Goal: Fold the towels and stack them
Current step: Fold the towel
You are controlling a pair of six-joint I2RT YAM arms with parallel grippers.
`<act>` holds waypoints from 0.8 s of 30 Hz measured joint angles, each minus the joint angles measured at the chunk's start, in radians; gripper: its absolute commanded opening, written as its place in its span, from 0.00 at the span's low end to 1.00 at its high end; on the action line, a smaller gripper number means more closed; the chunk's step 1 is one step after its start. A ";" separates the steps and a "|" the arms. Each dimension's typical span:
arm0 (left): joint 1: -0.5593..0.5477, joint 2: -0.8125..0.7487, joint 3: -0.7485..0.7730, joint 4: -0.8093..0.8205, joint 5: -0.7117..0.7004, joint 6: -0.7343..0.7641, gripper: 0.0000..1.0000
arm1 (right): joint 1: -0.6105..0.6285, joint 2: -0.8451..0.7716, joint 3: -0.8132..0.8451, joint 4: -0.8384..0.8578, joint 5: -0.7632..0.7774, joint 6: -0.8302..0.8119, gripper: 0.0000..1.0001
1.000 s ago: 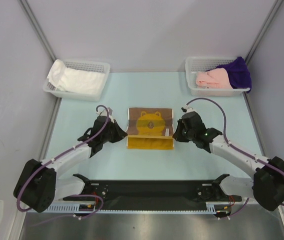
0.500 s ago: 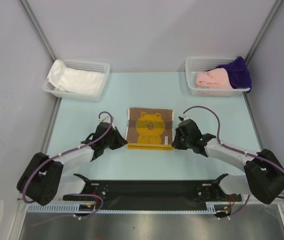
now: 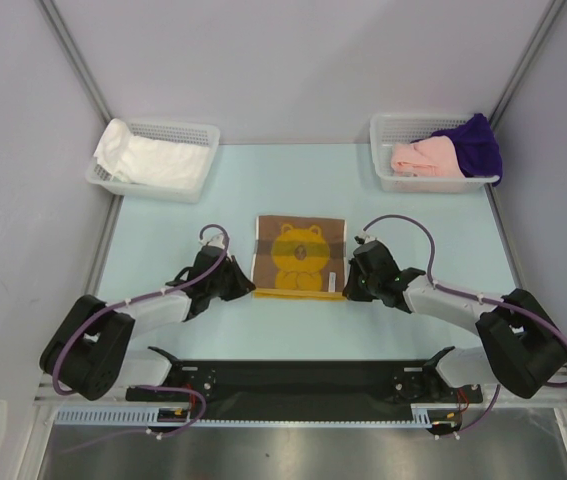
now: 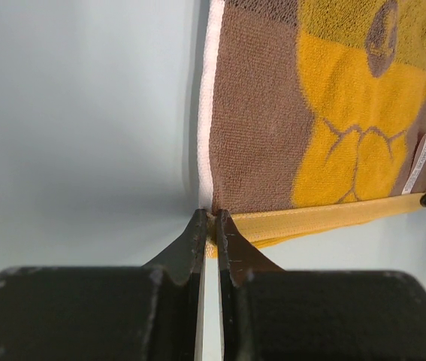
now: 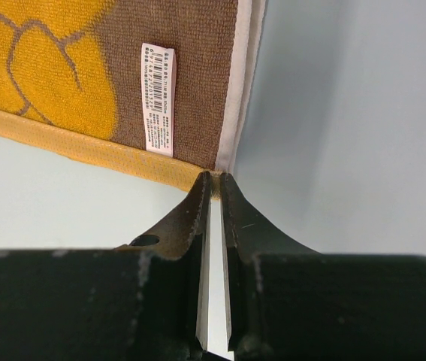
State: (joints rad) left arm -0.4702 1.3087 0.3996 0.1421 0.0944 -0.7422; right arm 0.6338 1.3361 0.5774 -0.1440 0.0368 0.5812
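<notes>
My left tool [image 4: 211,219] and right tool [image 5: 214,180] each pinch a near corner of the brown towel [image 3: 301,258] lying on the desk [image 3: 163,240].

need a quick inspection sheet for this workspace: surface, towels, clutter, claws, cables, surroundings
surface: pale blue table, smooth
job's things: brown towel with yellow bear, flat at centre; white towel in left basket; pink towel and purple towel in right basket
clutter: nothing seen
grippers: left claw shut on brown towel's near left corner; right claw shut on its near right corner
cables: purple cables loop above each wrist, off the towel
surroundings: grey walls
</notes>
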 measured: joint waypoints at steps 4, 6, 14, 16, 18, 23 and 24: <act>0.000 -0.001 -0.002 0.003 0.000 0.001 0.00 | 0.000 0.000 0.000 0.000 0.000 0.000 0.00; 0.000 -0.006 -0.002 -0.003 0.000 0.002 0.00 | 0.000 -0.001 0.000 -0.003 0.001 0.002 0.00; -0.001 -0.106 0.016 -0.067 0.005 0.019 0.00 | 0.000 -0.085 0.024 -0.065 0.018 0.002 0.00; -0.001 -0.126 0.017 -0.076 0.005 0.021 0.00 | 0.000 -0.114 0.037 -0.080 0.029 0.002 0.00; -0.001 -0.134 0.017 -0.079 0.005 0.026 0.00 | 0.000 -0.127 0.046 -0.089 0.035 0.002 0.00; -0.001 -0.121 0.016 -0.076 0.007 0.027 0.00 | 0.000 -0.117 0.049 -0.093 0.035 0.002 0.00; -0.001 -0.117 0.015 -0.072 0.007 0.027 0.00 | 0.000 -0.114 0.048 -0.093 0.035 0.002 0.00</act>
State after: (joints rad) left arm -0.4713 1.1919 0.4149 0.0700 0.1017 -0.7155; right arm 0.6338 1.2224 0.6254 -0.2371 0.0715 0.5835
